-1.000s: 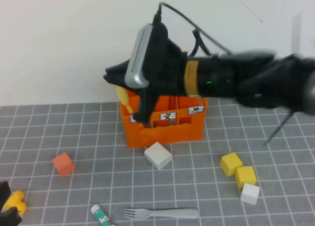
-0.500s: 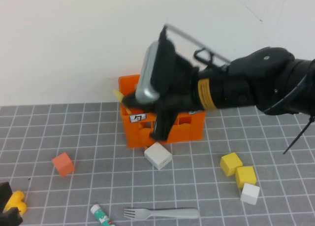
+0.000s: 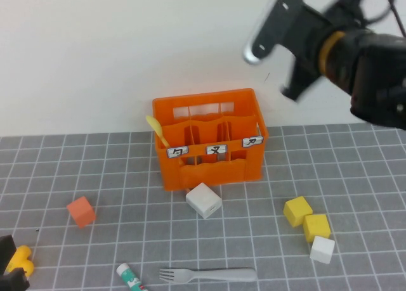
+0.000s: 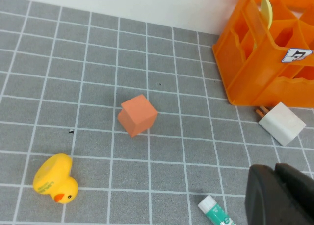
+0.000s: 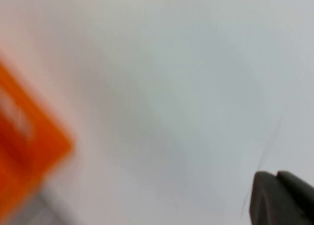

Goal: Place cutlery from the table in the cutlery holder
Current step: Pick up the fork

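1. While the right gripper [image 3: 293,91] is held high, the orange cutlery holder [image 3: 209,148] sits below it with the yellow spoon [image 3: 157,131] inside.
2. The grey fork [image 3: 208,275] lies on the table [image 3: 355,177], right of the left gripper [image 4: 277,195].
3. Neither gripper's finger state can be told.

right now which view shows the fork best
The high view: the fork lies whole on the table, near edge. Neither wrist view shows it. The right pincer is raised above the crate; the left pincer is low, parked.

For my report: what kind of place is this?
Probably a robot test bench: a grid-lined table, a labelled orange crate, toy blocks, right gripper raised, left gripper low.
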Available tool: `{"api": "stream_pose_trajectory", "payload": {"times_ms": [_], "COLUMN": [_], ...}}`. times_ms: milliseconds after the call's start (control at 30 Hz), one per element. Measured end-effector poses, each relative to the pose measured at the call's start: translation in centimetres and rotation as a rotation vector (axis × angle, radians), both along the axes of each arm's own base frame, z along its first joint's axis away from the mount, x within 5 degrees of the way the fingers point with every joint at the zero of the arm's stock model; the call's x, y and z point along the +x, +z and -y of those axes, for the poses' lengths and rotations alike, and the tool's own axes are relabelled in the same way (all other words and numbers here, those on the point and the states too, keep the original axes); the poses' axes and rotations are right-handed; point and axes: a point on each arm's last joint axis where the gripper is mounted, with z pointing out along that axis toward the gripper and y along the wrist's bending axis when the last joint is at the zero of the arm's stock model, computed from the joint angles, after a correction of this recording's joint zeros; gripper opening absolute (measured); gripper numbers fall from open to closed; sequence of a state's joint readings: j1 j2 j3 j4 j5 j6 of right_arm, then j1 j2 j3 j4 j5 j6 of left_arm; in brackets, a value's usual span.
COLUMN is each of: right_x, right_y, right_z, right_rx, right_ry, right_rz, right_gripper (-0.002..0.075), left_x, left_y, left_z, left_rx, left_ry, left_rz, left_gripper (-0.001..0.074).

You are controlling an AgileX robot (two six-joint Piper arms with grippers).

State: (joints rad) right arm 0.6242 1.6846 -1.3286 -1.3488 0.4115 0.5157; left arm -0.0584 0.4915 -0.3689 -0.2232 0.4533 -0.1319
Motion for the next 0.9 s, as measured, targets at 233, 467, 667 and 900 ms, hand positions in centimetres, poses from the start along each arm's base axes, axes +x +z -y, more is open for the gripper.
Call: {"api": "stream_pose_trajectory", "payload": {"times_ms": [233,467,667,900], "right_x": [-4.1,-7.3,-8.2,-8.1], "right_y": [-5.8,-10.7,-16.4,-20.4], "right_z": [-1.5,-7.1,-10.1,-10.7], "right_rx": [-0.069,-0.177,-0.256,-0.274], "right_ry": [0.216,0.648,0.793,0.814], "right_rz": [-0.724,-0.923,-0.987,-1.044], "right_gripper": [-0.0001,-0.0001,-0.0001,0.0148], "left_x": [0.0,0.0,0.0,0.0], "left_y": [0.0,0.0,0.0,0.0], "left_z": [0.0,0.0,0.0,0.0], "left_rx": [-0.002,-0.006,-0.003,0.002], "left_ry": [-0.001,-0.001,-0.003,-0.007], "left_rz": [-0.001,-0.002,-0.002,-0.002], "left_gripper": [-0.0001,-0.0001,-0.0001,-0.0001]}}
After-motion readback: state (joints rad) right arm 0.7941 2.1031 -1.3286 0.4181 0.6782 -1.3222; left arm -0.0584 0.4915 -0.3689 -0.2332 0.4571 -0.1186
